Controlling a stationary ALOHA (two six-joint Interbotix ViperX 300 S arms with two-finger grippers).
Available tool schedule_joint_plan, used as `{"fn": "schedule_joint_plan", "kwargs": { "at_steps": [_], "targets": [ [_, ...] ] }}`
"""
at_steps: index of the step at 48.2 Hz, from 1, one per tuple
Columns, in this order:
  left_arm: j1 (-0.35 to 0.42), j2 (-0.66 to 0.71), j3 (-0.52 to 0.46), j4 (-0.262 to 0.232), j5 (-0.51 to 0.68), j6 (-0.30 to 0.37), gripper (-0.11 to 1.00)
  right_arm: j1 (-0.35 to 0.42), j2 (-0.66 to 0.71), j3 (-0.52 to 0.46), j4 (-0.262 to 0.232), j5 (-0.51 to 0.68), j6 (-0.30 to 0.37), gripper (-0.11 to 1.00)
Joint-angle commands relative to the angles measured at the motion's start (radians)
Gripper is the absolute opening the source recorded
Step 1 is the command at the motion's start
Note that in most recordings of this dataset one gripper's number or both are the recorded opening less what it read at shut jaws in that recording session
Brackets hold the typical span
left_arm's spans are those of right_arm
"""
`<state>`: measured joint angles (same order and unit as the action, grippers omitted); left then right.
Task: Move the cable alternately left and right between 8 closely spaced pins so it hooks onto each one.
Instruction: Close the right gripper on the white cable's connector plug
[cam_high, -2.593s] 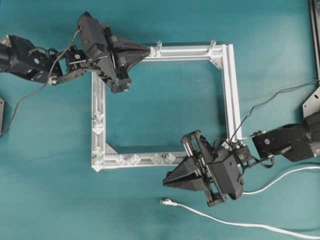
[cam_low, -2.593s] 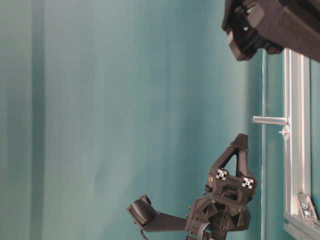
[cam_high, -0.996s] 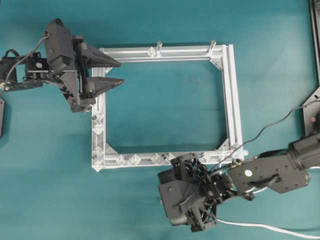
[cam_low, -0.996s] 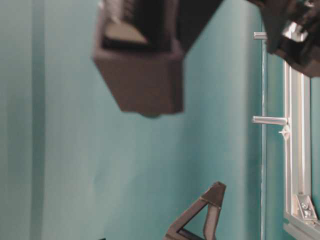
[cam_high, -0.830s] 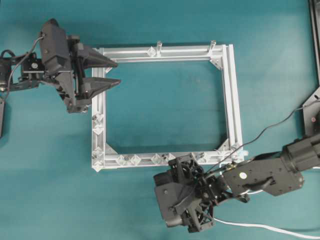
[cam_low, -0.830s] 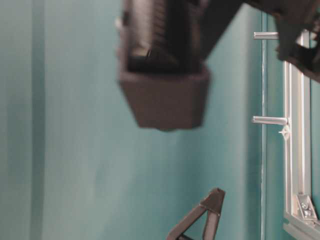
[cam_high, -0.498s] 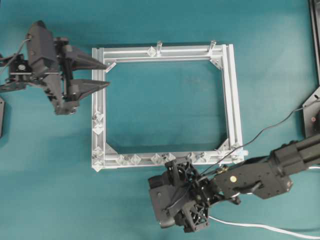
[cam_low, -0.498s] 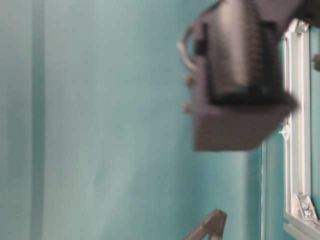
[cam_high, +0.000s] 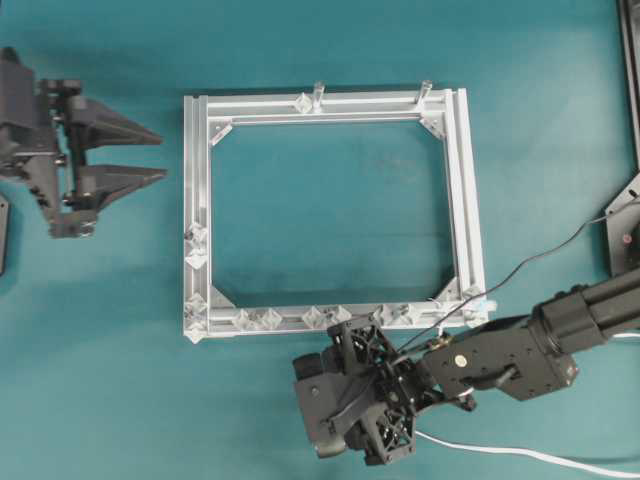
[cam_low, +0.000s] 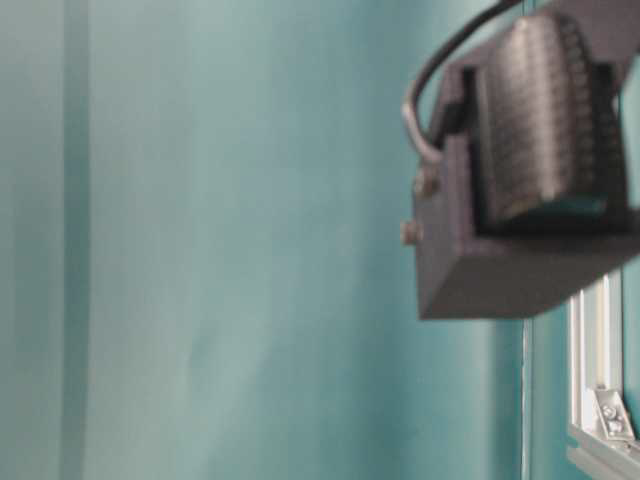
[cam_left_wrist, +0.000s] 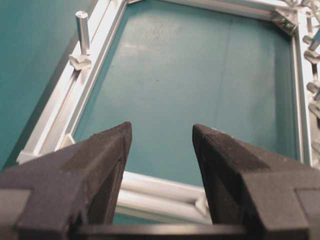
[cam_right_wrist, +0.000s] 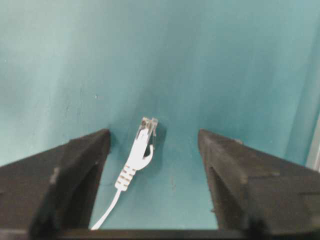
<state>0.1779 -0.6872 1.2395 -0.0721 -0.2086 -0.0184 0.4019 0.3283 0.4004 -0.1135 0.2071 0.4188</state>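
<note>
The cable's (cam_right_wrist: 127, 172) white cord ends in a clear plug (cam_right_wrist: 145, 131) that lies flat on the teal mat. My right gripper (cam_right_wrist: 153, 137) is open and points down over the plug, one finger on each side, touching neither. In the overhead view the right gripper's body (cam_high: 350, 415) hides the plug, and the cable (cam_high: 520, 452) trails off to the right. Several pins (cam_high: 270, 319) stud the bottom and left rails of the aluminium frame (cam_high: 465, 200). My left gripper (cam_high: 160, 153) is open and empty, left of the frame; the left wrist view shows the left gripper (cam_left_wrist: 161, 132) facing across the frame.
Two upright metal posts (cam_high: 318, 92) (cam_high: 425, 90) stand on the frame's top rail. A dark fixture (cam_high: 630, 60) runs along the right edge. The right arm's body (cam_low: 530, 170) fills the upper right of the table-level view, blurred, with a frame rail (cam_low: 595, 350) beside it.
My left gripper has pulled back leftward, away from the frame's top-left corner, still open. My right gripper has shifted left and lower, below the frame's bottom rail.
</note>
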Motion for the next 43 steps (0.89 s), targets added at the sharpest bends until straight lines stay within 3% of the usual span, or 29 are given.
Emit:
{"fn": "schedule_joint_plan", "kwargs": {
  "at_steps": [1, 8, 11, 21, 27, 43],
  "targets": [
    [-0.002, -0.071, 0.023, 0.003, 0.017, -0.003, 0.54, 0.006, -0.006, -0.014, -0.002, 0.011, -0.002, 0.62],
    [0.0, -0.232, 0.089, 0.003, 0.078, -0.003, 0.54, 0.018, -0.009, -0.018, -0.002, 0.04, -0.002, 0.24],
    [0.0, -0.305, 0.112, 0.003, 0.107, -0.003, 0.54, 0.025, -0.014, -0.02, -0.002, 0.049, -0.002, 0.13],
    [0.003, -0.592, 0.189, 0.002, 0.238, -0.003, 0.54, 0.032, -0.023, -0.029, -0.002, 0.089, -0.002, 0.12],
    [0.005, -0.698, 0.212, 0.008, 0.321, -0.002, 0.54, 0.032, -0.032, -0.04, -0.002, 0.129, -0.002, 0.12],
    [0.018, -0.661, 0.215, 0.008, 0.336, -0.005, 0.54, 0.032, -0.098, -0.044, -0.002, 0.166, 0.0, 0.12]
  ]
}}
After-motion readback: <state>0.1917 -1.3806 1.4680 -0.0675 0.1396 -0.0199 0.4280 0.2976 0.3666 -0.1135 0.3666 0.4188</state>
